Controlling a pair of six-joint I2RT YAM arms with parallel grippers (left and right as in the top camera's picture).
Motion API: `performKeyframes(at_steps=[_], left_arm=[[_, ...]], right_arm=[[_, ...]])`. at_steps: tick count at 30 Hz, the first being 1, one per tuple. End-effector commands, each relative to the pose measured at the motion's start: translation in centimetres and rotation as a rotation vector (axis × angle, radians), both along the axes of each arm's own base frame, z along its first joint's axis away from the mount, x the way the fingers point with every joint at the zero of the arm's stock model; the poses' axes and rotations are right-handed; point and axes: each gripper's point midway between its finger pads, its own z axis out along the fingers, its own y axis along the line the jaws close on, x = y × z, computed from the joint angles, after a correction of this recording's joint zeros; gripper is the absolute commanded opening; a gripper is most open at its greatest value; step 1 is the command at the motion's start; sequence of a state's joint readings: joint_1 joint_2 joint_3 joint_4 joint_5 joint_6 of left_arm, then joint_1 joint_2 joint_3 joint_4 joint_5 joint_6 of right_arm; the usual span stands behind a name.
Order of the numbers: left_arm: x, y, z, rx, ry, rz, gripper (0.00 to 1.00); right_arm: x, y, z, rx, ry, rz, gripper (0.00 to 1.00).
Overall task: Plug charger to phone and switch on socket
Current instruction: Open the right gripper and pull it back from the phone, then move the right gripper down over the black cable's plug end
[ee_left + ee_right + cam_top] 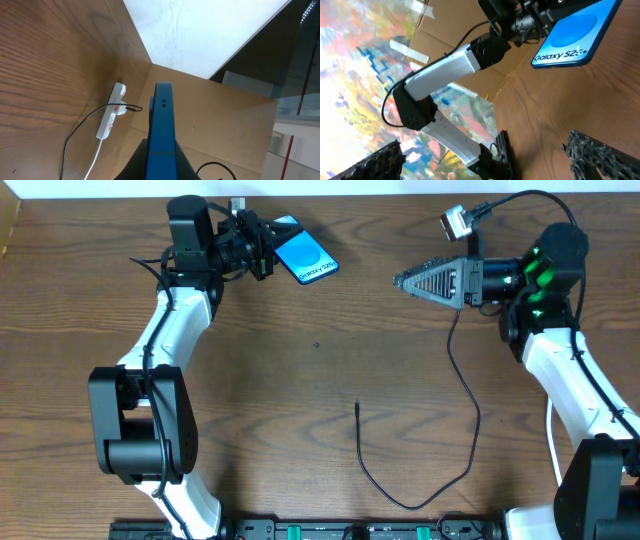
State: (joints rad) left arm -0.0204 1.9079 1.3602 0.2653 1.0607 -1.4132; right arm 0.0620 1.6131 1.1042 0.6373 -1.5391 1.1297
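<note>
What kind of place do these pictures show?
Probably a robotics test bench, not a home: a left arm and a right arm at a wooden table, with cardboard sheets standing beside it.

From my station, both arms have the same build: white shells over the long links, with chunky black housings at the joints. The left arm [165, 330] has a thin black cable [150, 275] looped along it. The right arm [560, 380] glows green at its wrist housing, probably from status lights [540, 275]. The right gripper [402, 281] has 2 black, lattice-textured triangular fingers [600, 155].
</note>
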Motion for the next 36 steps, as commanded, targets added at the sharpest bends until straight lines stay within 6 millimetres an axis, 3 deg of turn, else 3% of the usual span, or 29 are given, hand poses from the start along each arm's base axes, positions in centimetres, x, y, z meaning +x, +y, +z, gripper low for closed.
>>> performKeyframes(at_steps=[1, 10, 16, 25, 28, 33, 36], left_arm=[[-0.3, -0.2, 2.2, -0.008, -0.056, -0.028, 0.07], [-0.3, -0.2, 2.2, -0.008, -0.056, -0.029, 0.08], [-0.3, -0.1, 2.2, -0.008, -0.056, -0.028, 0.07], [-0.2, 0.3, 2.2, -0.008, -0.055, -0.02, 0.07], [-0.1, 0.7, 2.2, -0.01, -0.052, -0.01, 0.07], [0.1, 1.3, 2.2, -0.01, -0.052, 0.001, 0.07], [0.1, 1.2, 2.2, -0.01, -0.053, 0.0, 0.07]], right_arm=[[-0.8, 0.6, 0.4, 0.001, -0.081, 0.042, 0.99], [-1.9, 2.4, 0.5, 0.011, -0.172, 0.096, 0.99], [-2.0, 2.5, 0.5, 0.012, -0.18, 0.098, 0.99], [0.1, 2.6, 0.2, 0.009, -0.082, -0.018, 0.99], [1.7, 2.5, -1.2, -0.013, 0.051, -0.112, 0.99], [4.6, 1.8, -5.4, -0.104, 0.292, -0.325, 0.99], [5.0, 1.6, -8.1, -0.184, 0.366, -0.401, 0.99]])
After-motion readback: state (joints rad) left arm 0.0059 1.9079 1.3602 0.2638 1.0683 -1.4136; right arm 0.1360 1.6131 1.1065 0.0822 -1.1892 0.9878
